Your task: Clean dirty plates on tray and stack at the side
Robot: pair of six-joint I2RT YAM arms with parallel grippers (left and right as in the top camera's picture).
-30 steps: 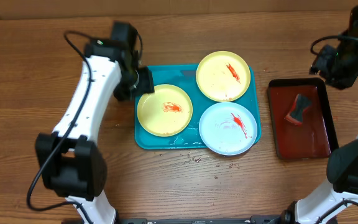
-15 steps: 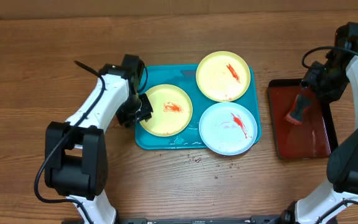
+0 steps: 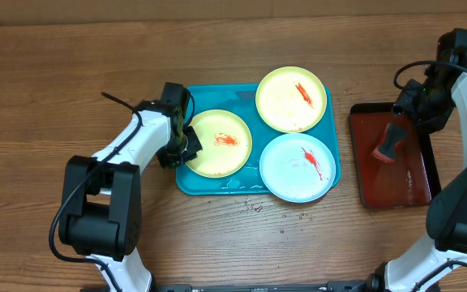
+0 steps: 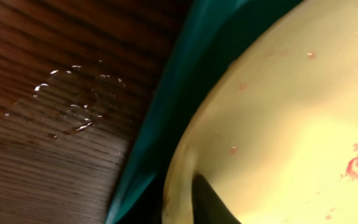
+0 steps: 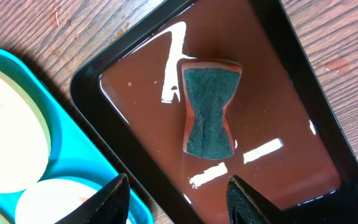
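The turquoise tray (image 3: 186, 172) holds three plates: a yellow-green one (image 3: 217, 144) at the left, a yellow-green one (image 3: 291, 99) at the back and a white one (image 3: 298, 167) at the front right. All are smeared with red sauce. My left gripper (image 3: 186, 143) is at the left plate's left rim. In the left wrist view its fingers (image 4: 179, 200) pinch that plate's rim (image 4: 291, 112) above the tray's edge (image 4: 166, 106). My right gripper (image 3: 417, 105) is open (image 5: 176, 199) and empty, hovering over the dark red tray beside the sponge.
The dark red tray (image 3: 404, 191), wet inside (image 5: 278, 93), lies to the right with a green-faced sponge (image 3: 387, 143) (image 5: 209, 115). Water drops lie on the wood in front of the turquoise tray (image 3: 254, 207) and beside its left edge (image 4: 73, 99).
My left gripper has come down and toward the front from the tray's back left corner onto the left plate's rim. My right gripper has moved down over the red tray, then stayed still.
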